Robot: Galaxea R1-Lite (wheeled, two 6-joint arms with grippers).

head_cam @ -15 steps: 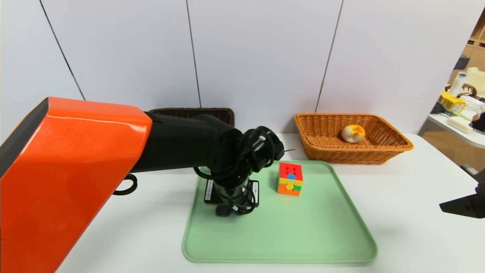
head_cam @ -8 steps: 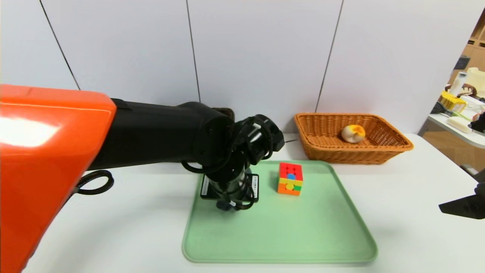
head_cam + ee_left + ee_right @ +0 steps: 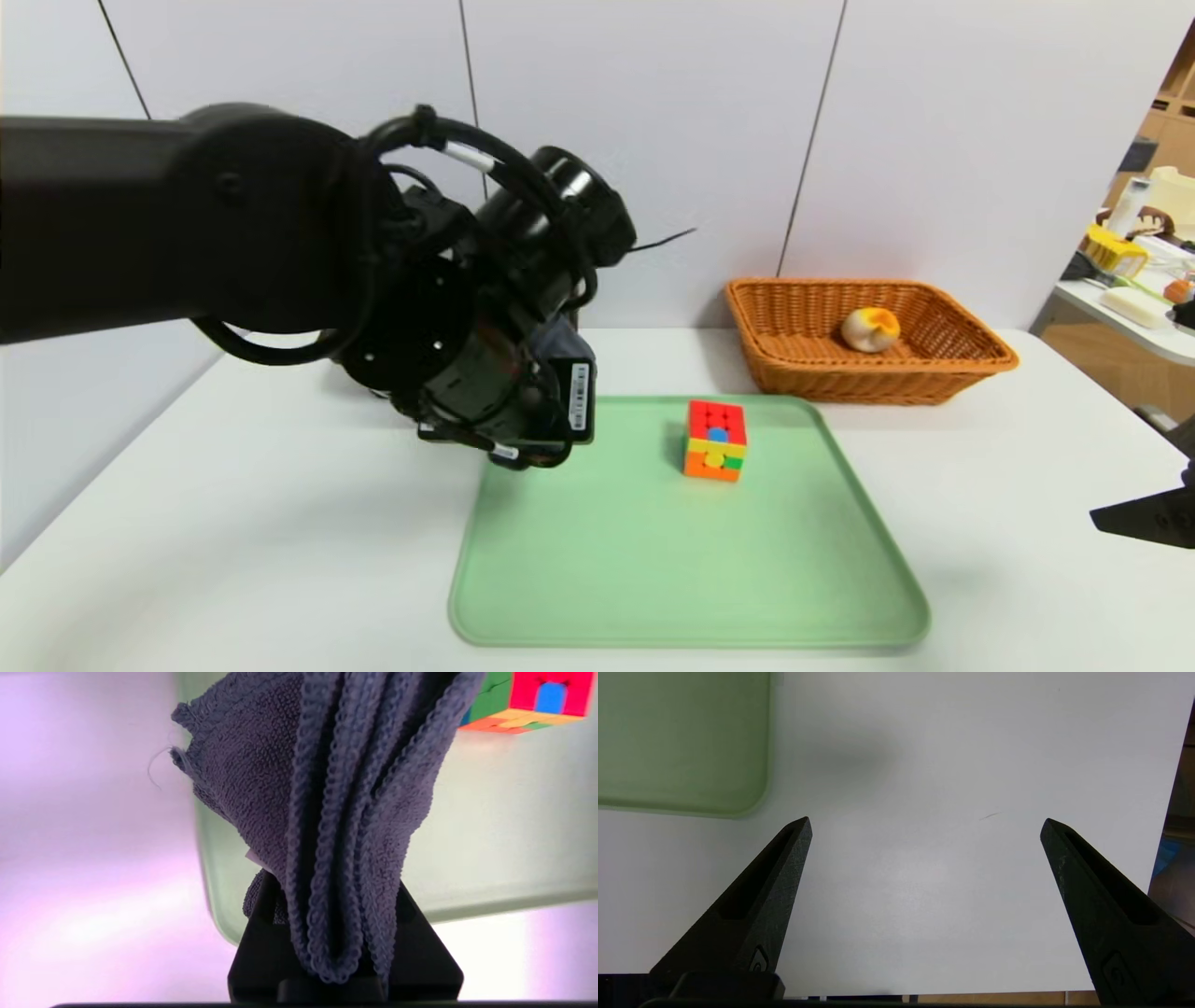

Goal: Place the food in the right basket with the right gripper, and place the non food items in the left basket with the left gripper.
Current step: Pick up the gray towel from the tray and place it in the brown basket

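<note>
Jaws of left gripper [image 3: 338,933] shut on bluish-purple cloth [image 3: 345,812]

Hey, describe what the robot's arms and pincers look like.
The left arm is black, with looping black cables and a white barcode label near its black left pincer. The right pincer is black, its fingers long, tapering wedges with recessed slots.

The left arm [image 3: 261,224] is glossy black, with rounded joints, looping black cables and a white barcode label. The right gripper [image 3: 927,826] has tapered, slotted black fingers.
</note>
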